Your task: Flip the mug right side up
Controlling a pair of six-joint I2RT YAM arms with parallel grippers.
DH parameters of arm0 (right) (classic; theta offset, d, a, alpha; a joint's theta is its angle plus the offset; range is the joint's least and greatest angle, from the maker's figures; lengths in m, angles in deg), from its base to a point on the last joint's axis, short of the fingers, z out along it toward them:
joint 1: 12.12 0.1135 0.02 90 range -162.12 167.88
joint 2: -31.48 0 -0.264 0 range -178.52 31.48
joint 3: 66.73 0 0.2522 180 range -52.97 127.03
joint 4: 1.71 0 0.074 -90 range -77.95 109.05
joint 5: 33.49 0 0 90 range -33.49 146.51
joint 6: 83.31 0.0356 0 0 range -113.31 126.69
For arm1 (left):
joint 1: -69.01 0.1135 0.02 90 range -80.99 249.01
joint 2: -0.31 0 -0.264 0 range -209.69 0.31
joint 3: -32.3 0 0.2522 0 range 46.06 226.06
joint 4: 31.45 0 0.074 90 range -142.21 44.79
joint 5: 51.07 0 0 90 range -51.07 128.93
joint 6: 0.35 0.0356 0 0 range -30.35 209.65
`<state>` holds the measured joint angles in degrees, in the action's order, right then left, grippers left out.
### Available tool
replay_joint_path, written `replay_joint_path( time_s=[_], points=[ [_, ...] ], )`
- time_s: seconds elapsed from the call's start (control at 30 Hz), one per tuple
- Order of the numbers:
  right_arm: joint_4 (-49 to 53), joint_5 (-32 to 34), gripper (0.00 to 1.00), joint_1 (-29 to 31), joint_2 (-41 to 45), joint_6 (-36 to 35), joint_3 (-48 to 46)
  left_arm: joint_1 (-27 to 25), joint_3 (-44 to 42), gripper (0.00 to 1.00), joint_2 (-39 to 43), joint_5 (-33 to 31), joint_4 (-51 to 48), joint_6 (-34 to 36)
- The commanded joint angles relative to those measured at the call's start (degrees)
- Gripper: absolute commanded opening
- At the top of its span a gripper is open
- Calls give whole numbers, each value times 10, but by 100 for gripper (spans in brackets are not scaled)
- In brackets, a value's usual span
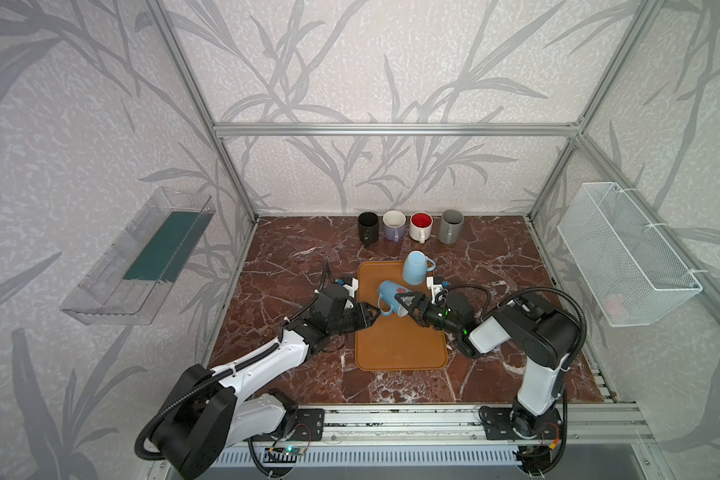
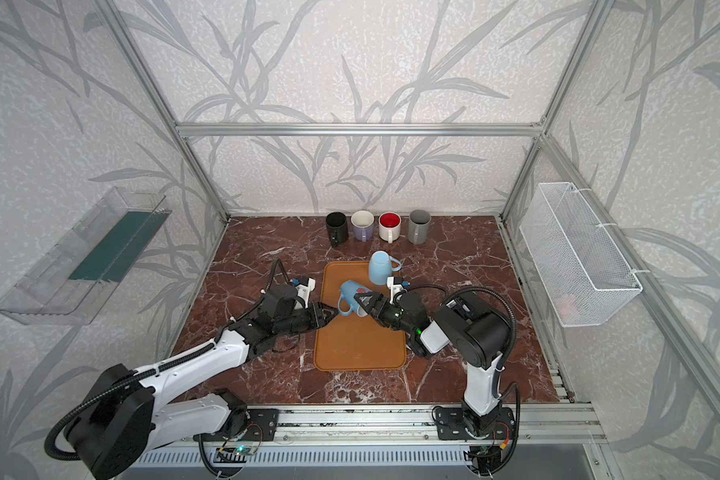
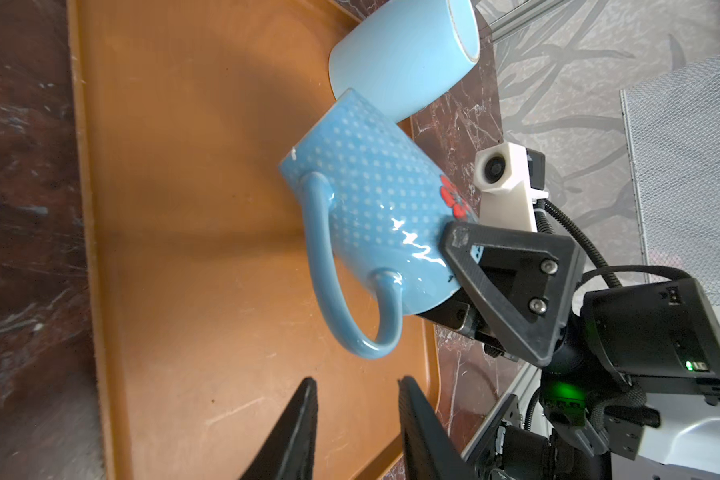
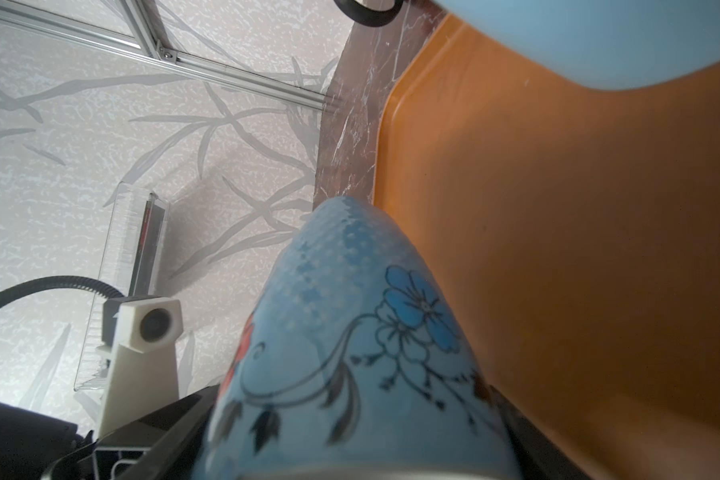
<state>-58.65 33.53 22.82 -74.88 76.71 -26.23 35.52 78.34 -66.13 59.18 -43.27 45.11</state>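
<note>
The mug (image 1: pixel 391 296) (image 2: pixel 351 296) is blue with white dots and painted flowers. It hangs tilted above the orange tray (image 1: pixel 400 345) (image 2: pixel 358 349), base toward the back left, mouth toward my right gripper. My right gripper (image 1: pixel 406 301) (image 2: pixel 366 301) (image 4: pixel 350 436) is shut on the mug (image 4: pixel 350 353) near its mouth, one finger (image 3: pixel 512 282) on each side. Over the tray's left edge, my left gripper (image 1: pixel 373 313) (image 2: pixel 331 311) (image 3: pixel 356 380) is open and holds nothing. Its tips stop just short of the mug's handle (image 3: pixel 337 299).
A plain light-blue mug (image 1: pixel 416 268) (image 2: pixel 381 268) (image 3: pixel 400 58) stands, apparently upside down, on the tray's far right corner, close behind the held mug. Several upright mugs (image 1: pixel 408 226) line the back wall. A wire basket (image 1: pixel 624 249) hangs right, a clear shelf (image 1: pixel 142 257) left.
</note>
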Motion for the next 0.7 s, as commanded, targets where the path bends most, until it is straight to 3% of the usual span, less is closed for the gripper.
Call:
replay_joint_path(
  time_s=[0.0,0.47,0.67],
  points=[
    [23,-6,55,3,49,-24,16,-15,30,36,24,-44,-73,76],
    [455,-52,56,-31,244,-140,103,-87,32,39,39,-175,-65,254],
    [558,-69,56,-51,275,-168,134,-123,19,39,36,-204,-21,323]
  ],
)
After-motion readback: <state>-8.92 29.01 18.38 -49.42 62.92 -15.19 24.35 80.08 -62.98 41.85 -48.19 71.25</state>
